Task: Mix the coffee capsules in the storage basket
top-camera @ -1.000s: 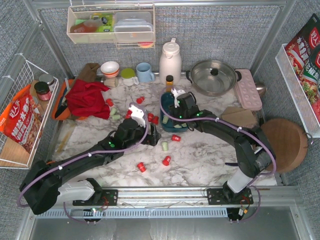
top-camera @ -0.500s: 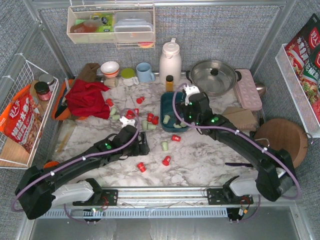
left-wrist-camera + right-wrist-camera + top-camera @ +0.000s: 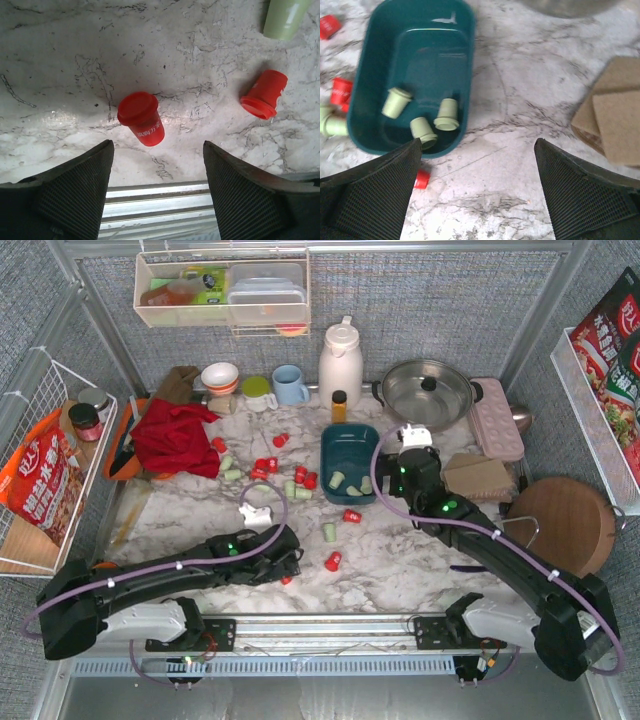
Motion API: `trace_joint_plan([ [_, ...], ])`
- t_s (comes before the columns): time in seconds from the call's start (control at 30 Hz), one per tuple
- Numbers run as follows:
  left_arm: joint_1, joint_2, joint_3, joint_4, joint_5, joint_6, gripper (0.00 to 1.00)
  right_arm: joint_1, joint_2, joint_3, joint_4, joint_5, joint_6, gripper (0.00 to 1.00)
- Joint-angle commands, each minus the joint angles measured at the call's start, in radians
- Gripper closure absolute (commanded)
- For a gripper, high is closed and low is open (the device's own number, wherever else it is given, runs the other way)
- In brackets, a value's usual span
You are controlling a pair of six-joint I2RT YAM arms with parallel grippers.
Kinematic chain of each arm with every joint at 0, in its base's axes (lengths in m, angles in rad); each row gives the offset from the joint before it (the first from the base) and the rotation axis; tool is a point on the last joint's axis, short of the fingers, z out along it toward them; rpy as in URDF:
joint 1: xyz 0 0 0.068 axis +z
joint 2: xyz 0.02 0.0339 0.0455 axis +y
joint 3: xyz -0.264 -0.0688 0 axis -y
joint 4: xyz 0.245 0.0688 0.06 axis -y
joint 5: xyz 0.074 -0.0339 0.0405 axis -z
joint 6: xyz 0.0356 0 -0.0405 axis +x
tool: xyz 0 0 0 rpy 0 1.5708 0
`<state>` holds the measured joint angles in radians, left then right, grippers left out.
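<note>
The teal storage basket point(image 3: 333, 443) point(image 3: 432, 55) sits mid-table and holds three mint-green coffee capsules point(image 3: 352, 486) point(image 3: 423, 132). Red and green capsules lie scattered on the marble left of it point(image 3: 290, 480) and in front of it point(image 3: 333, 561). My right gripper point(image 3: 418, 483) point(image 3: 477, 142) hangs open and empty over bare marble just right of the basket's near corner. My left gripper point(image 3: 285, 570) point(image 3: 157, 145) is open near the table's front edge. A red capsule point(image 3: 141, 117) lies on its side just beyond its fingertips, untouched. Another red one point(image 3: 264, 94) lies further right.
Cardboard pieces point(image 3: 478, 473) point(image 3: 615, 115) lie right of my right gripper. A red cloth point(image 3: 175, 435), blue mug point(image 3: 290, 385), white jug point(image 3: 340, 360), steel pot point(image 3: 430, 390) and pink tray point(image 3: 495, 418) line the back. A metal rail point(image 3: 155, 200) edges the table front.
My right gripper has moved off the basket to its right and opened. My left arm has drawn back toward the front edge, over the red capsule there, its jaws narrowing a little.
</note>
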<state>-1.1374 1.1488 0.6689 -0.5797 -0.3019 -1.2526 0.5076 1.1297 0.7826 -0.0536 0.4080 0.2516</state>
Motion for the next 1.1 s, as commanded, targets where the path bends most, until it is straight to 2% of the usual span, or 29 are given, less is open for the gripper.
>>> trace_joint_plan([
  [0.0,-0.044,0.022,0.009,-0.032,-0.121,-0.168,0.20,-0.013,-0.033,-0.051,0.068,0.157,0.129,0.01],
  [0.27,-0.073,0.138,0.046,-0.048,-0.154,-0.228,0.28,-0.017,-0.085,-0.092,0.079,0.128,0.153,0.01],
  [0.47,-0.084,0.144,0.026,-0.065,-0.162,-0.269,0.36,-0.017,-0.069,-0.102,0.107,0.082,0.163,0.01],
  [0.87,-0.083,0.308,0.049,-0.003,-0.147,-0.249,0.38,-0.017,-0.076,-0.111,0.101,0.051,0.217,0.01],
  [1.07,-0.084,0.377,0.099,-0.037,-0.163,-0.226,0.44,-0.017,-0.076,-0.132,0.114,0.047,0.232,0.01],
])
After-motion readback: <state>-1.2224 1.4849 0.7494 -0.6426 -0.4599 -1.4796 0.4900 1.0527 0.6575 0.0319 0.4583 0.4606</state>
